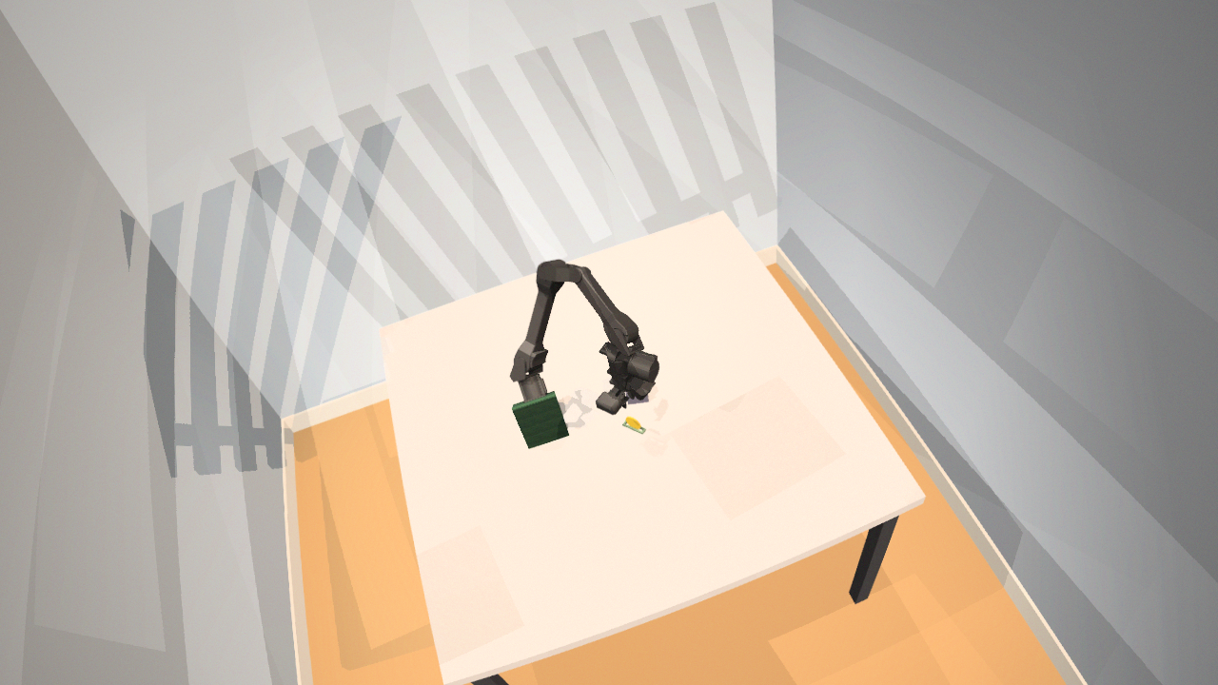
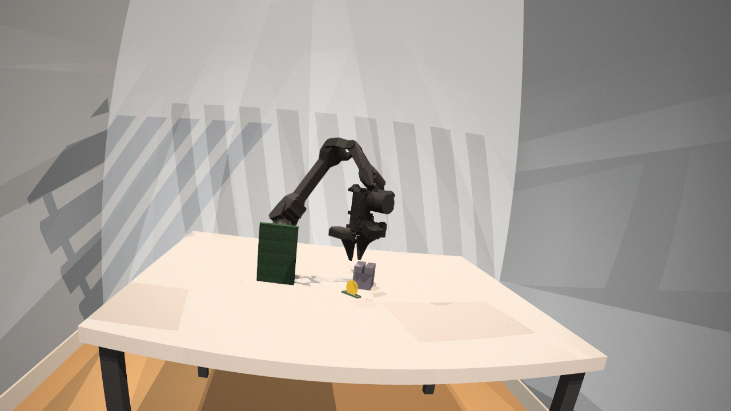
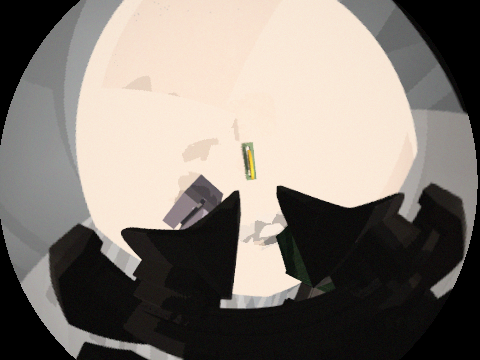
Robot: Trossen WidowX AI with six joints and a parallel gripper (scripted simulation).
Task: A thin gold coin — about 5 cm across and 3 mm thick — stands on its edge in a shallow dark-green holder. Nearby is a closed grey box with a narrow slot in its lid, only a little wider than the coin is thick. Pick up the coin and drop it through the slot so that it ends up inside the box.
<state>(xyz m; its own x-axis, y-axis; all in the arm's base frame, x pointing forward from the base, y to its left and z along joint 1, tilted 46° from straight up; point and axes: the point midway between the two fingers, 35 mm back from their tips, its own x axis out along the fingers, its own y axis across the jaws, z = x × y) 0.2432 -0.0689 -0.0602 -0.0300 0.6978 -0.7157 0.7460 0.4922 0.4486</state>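
The gold coin (image 1: 633,422) (image 2: 351,287) (image 3: 251,164) stands on edge in the thin green holder (image 2: 356,295) (image 3: 248,145). The grey box (image 2: 364,279) (image 3: 182,207) stands close beside it, its slot showing as a dark line in the wrist view; in the top view the arm hides most of it. My gripper (image 2: 355,259) (image 3: 258,192) points down with its fingers apart and nothing between them. It is above the table, higher than the box top and the coin. In the wrist view the coin lies ahead of the fingertips, and the box is partly behind the left finger.
The dark-green block (image 1: 540,420) (image 2: 277,254) (image 3: 295,257) under the arm's base stands on the table (image 1: 544,554) (image 2: 255,327) (image 3: 340,100), left of the coin in the top and exterior views. Walls rise behind the table.
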